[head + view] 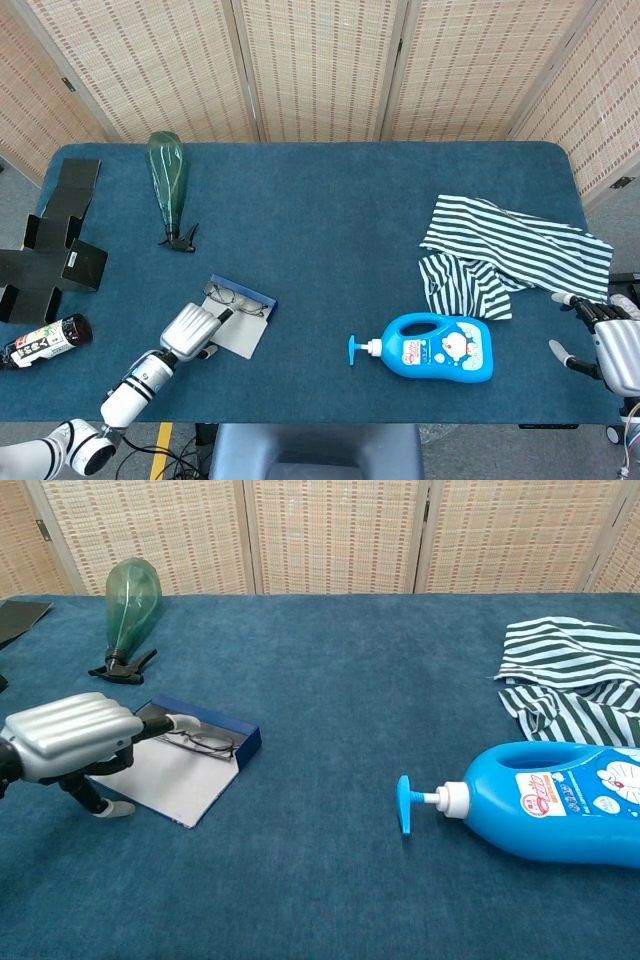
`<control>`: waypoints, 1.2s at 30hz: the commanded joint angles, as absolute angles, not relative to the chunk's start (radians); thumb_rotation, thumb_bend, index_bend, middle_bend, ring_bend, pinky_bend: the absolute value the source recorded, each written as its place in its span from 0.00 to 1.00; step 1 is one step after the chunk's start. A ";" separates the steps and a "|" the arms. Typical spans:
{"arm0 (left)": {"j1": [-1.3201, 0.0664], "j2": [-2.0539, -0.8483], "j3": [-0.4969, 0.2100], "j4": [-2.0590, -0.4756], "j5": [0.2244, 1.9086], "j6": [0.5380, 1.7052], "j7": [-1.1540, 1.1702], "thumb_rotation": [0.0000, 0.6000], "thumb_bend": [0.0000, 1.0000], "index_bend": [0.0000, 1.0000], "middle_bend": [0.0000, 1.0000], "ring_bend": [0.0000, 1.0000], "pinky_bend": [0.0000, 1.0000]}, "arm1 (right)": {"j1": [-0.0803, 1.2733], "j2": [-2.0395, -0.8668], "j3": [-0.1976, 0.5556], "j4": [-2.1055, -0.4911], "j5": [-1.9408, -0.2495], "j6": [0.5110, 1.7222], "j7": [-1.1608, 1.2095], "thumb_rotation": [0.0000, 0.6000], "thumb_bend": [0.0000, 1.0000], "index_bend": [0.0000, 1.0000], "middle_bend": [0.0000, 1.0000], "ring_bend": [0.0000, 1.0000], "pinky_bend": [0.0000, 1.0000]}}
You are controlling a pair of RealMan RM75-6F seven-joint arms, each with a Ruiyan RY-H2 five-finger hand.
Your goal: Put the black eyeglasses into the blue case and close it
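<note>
The blue case (258, 297) (232, 727) lies open on the table's left front, its pale lid (240, 340) (178, 788) flat toward me. The black eyeglasses (238, 302) (201, 742) rest inside the tray. My left hand (188, 331) (72, 736) hovers low over the lid's near-left corner, holding nothing; one fingertip (183, 721) reaches toward the glasses and the thumb points down beside the lid. My right hand (612, 345) waits at the table's right edge, fingers apart and empty; the chest view does not show it.
A blue detergent bottle (440, 348) (560, 802) lies on its side at front right, pump pointing left. A striped cloth (505, 255) (570, 675) is behind it. A green spray bottle (168, 180) (130, 600) lies at back left; black boxes (50, 245) and a dark bottle (40, 343) sit at the far left.
</note>
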State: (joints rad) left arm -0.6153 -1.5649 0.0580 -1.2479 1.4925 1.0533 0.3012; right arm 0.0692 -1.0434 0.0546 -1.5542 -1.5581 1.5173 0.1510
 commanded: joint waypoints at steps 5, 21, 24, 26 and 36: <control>-0.618 -1.575 0.038 -1.244 1.489 1.050 0.306 1.00 0.25 0.10 0.97 0.97 1.00 | 0.064 -1.041 0.054 -1.553 -1.554 1.521 0.152 1.00 0.24 0.26 0.39 0.45 0.39; -0.619 -1.581 -0.004 -1.244 1.469 1.050 0.303 1.00 0.25 0.10 0.97 0.97 1.00 | 0.061 -1.041 0.055 -1.551 -1.550 1.523 0.154 1.00 0.24 0.26 0.39 0.45 0.39; -0.619 -1.583 -0.018 -1.246 1.466 1.060 0.288 1.00 0.25 0.10 0.97 0.97 1.00 | 0.061 -1.039 0.056 -1.552 -1.550 1.523 0.152 1.00 0.24 0.26 0.39 0.45 0.39; -0.619 -1.585 -0.032 -1.246 1.460 1.068 0.271 1.00 0.25 0.11 0.97 0.97 1.00 | 0.061 -1.039 0.057 -1.554 -1.549 1.523 0.151 1.00 0.24 0.26 0.39 0.45 0.39; -0.624 -1.609 -0.082 -1.227 1.438 1.088 0.180 1.00 0.25 0.25 0.97 0.97 1.00 | 0.061 -1.039 0.058 -1.552 -1.543 1.521 0.152 1.00 0.24 0.26 0.39 0.45 0.39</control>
State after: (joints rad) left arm -0.6230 -1.6020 -0.0755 -1.2347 1.4386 1.0825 0.1917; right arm 0.0607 -1.0390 0.0584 -1.5521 -1.5434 1.5205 0.1515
